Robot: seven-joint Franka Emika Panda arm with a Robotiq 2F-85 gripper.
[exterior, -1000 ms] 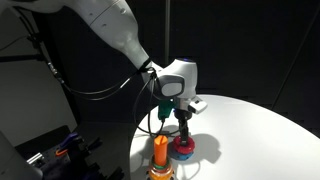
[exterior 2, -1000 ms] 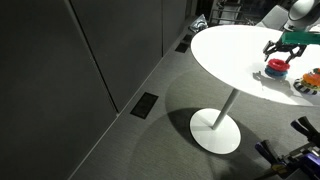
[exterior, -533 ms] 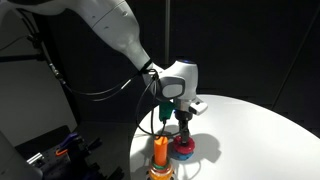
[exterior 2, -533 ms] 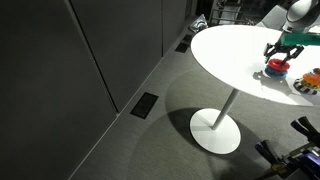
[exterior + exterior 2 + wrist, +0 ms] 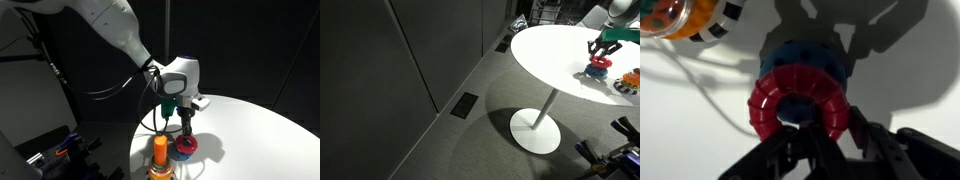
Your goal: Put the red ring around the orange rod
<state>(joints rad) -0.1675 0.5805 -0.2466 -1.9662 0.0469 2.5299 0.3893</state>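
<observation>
At frame centre in the wrist view, the glossy, doughnut-thick red ring rests on a blue ring, hole axis facing the camera. The gripper holds its near rim. The orange rod stands upper left.

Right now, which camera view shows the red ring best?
The wrist view. There the red ring fills the middle of the picture, its centre hole shows, and the blue ring lies right behind it. In both exterior views the red ring is much smaller, with less detail to see.
</observation>
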